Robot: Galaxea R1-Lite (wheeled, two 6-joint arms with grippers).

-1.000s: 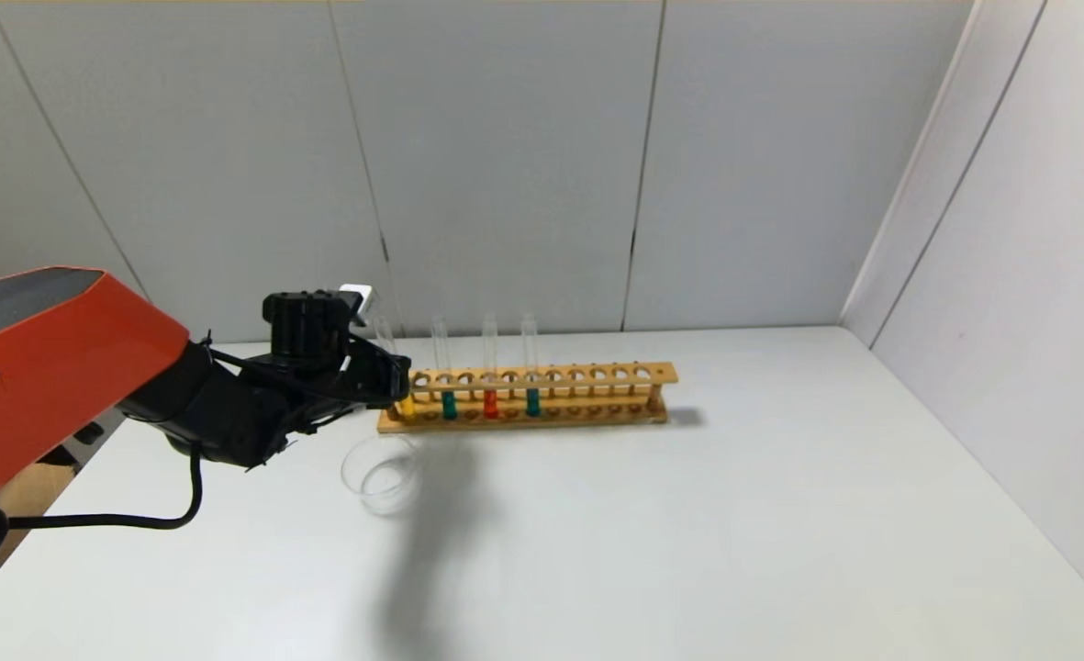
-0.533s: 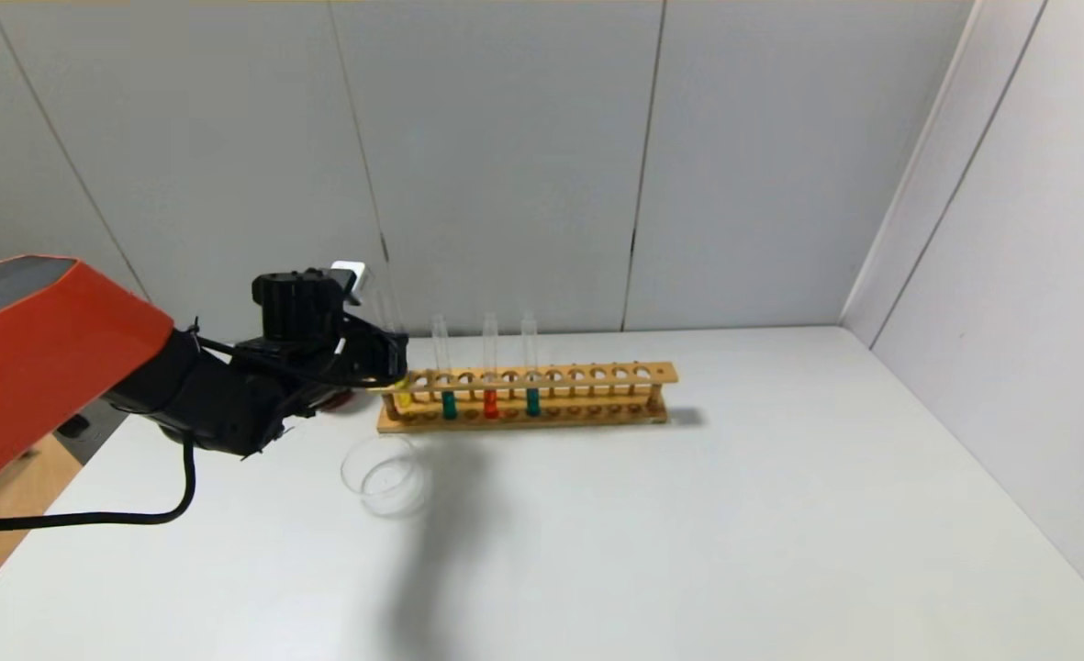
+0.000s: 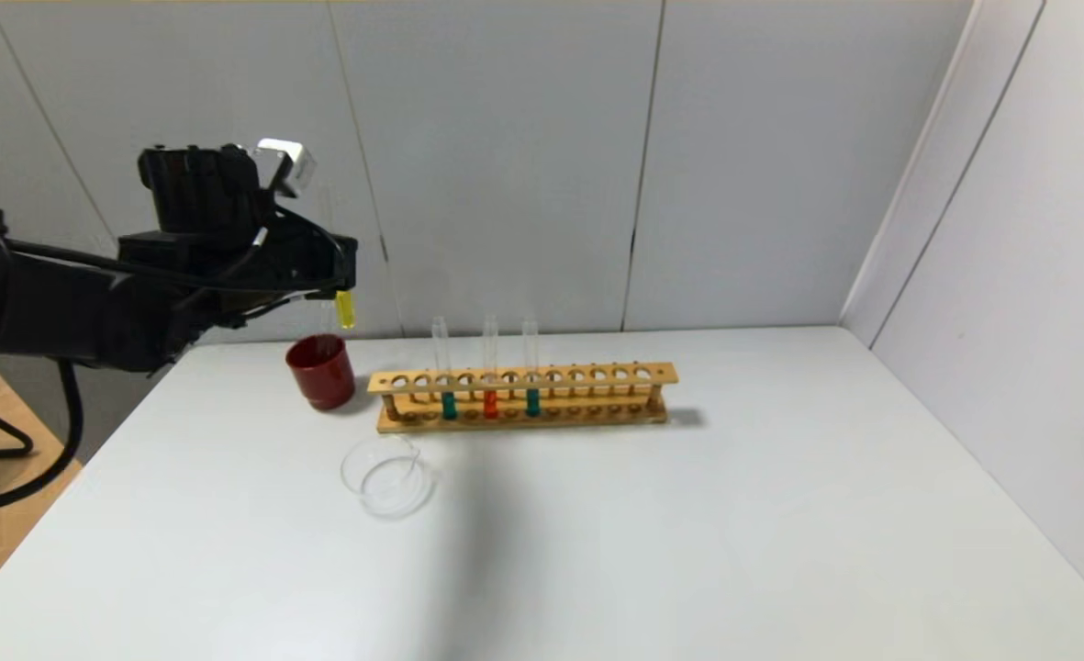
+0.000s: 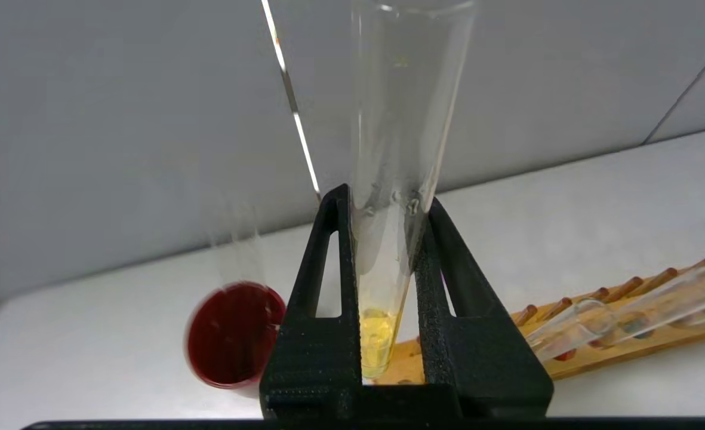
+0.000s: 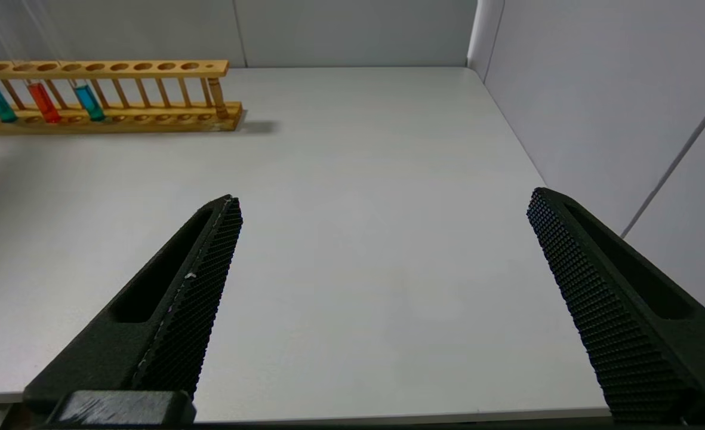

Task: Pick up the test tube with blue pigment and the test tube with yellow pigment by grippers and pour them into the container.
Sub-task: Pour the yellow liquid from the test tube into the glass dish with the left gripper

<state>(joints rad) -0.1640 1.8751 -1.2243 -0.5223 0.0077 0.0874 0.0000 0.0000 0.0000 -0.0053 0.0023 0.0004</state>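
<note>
Head: left tool [image 3: 340, 275] high over red cup [image 3: 320, 371], yellow tube [image 3: 345, 308] lifted clear of rack [image 3: 521, 396] for pouring into beaker [image 3: 385, 475]; left wrist: clamped on tube [image 4: 382, 251], upright against spilling; right wrist: right tool [image 5: 382, 286] apart, parked.

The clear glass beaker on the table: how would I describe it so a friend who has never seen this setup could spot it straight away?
Start at the long wooden rack near the back of the white table. In front of its left end, standing apart from it, is the low, wide glass beaker. Unlike the dark red cup behind it, it is see-through, has a pouring lip and looks empty.
</note>
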